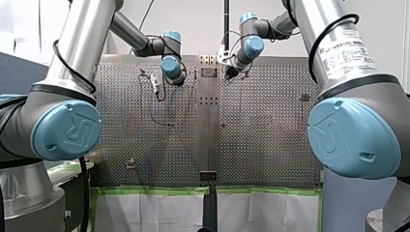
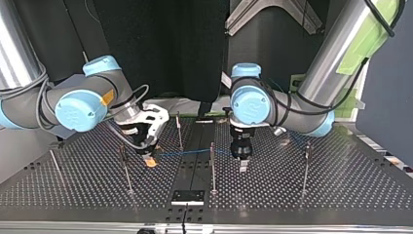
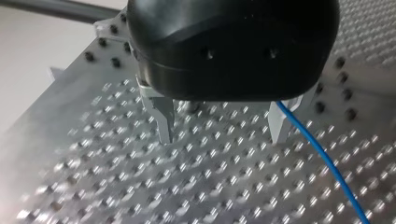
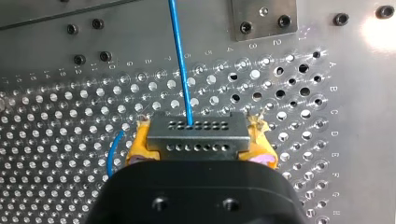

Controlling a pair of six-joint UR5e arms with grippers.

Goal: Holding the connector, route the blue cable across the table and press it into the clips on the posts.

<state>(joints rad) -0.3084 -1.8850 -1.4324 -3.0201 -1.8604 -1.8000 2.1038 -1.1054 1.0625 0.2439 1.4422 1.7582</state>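
Top view, near edge: a small black plate [image 2: 187,196] lies at the middle of the near edge of the perforated metal tabletop [image 2: 341,195].
Posts: we see thin upright metal posts [image 2: 213,165] just beyond the plate, spread between the tabletop's side edges.
Right gripper: our right gripper [image 2: 150,160] is low over the tabletop, at the top view's left of the centre strip. In the right wrist view its yellow pads [image 4: 140,144] clamp a grey metal connector block [image 4: 197,135] from both sides.
Cable: a thin blue cable [image 2: 195,153] runs from the connector past the middle post and across the centre strip.
Left gripper: our left gripper [image 3: 222,140] hangs low on the strip's other side. Its metal fingers [image 3: 163,116] are spread wide with nothing between them, and the cable passes just beside one finger.
Far side: one more post [image 2: 179,129] stands nearer the far edge.
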